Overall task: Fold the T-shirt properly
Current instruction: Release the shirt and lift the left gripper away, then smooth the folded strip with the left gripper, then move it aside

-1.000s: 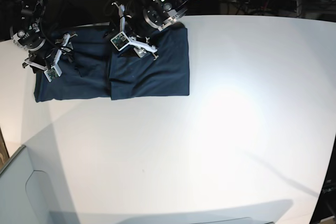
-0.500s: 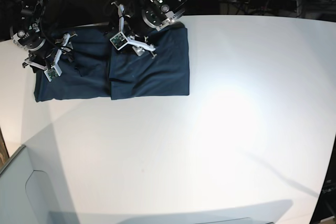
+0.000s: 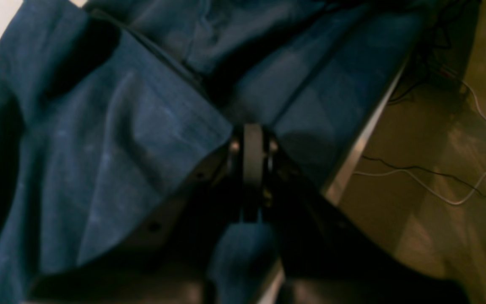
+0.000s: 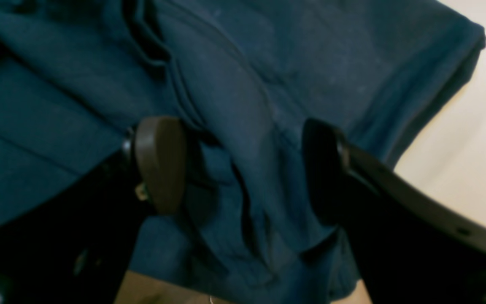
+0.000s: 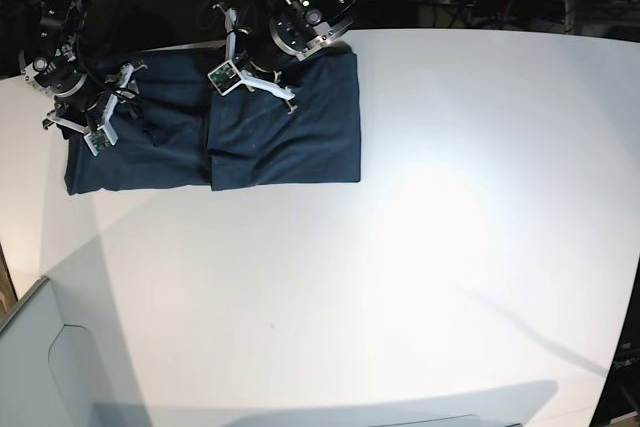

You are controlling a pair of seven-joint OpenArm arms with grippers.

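The left hand (image 3: 252, 139), spread a second ago, is now clamped shut above the dark navy-teal cotton T-shirt (image 5: 285, 132), spread on the white table (image 5: 450, 247). The right hand (image 4: 243, 164) is kept wide open, cloth bunched below its pads.

The left gripper (image 3: 249, 139) is now pinched tight; a second ago its fingers stood wide apart. It now holds nothing between its tips, right at the far edge of the cloth. It has also slid a little farther back.
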